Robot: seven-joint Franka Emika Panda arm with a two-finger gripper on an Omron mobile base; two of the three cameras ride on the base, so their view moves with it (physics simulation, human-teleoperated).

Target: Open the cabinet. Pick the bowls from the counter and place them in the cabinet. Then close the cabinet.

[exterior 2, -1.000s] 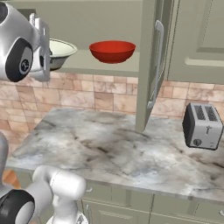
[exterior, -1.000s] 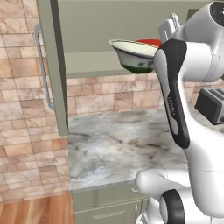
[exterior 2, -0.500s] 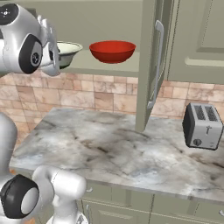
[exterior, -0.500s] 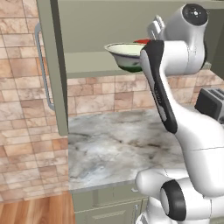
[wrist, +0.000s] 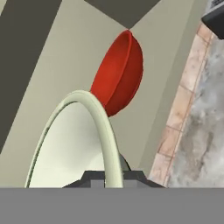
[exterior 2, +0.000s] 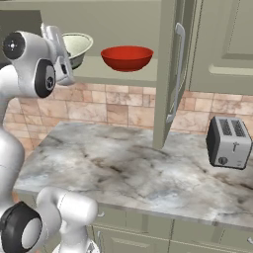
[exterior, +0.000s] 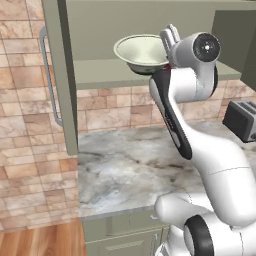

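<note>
Holding: I have the gripper [wrist: 113, 175] clamped on the rim of the cream bowl [exterior: 141, 52], fingers pinched together over the rim, seen edge-on in the hand view
Cream bowl: up at shelf height inside the cabinet [exterior 2: 170, 74], tipped with its opening toward the front, at the left part of the shelf [exterior: 105, 75]; I can't tell if its foot touches the shelf yet
Red bowl [exterior 2: 127, 58]: sitting upright on the same shelf, to the right of the cream one; in the hand view it appears just beyond the cream rim, whether the two touch I can't tell
Cabinet doors: both swung open, left door [exterior: 57, 75] edge-on with its long silver handle [exterior: 47, 75], right door also edge-on in the right base view with its handle facing out
Counter [exterior 2: 128, 173]: grey marbled slab below the cabinet, brick wall [exterior 2: 108, 106] behind it
Toaster [exterior 2: 228, 142]: on the counter, far right, well apart from the bowls
Drawers [exterior: 120, 225]: green fronts under the counter edge
</note>
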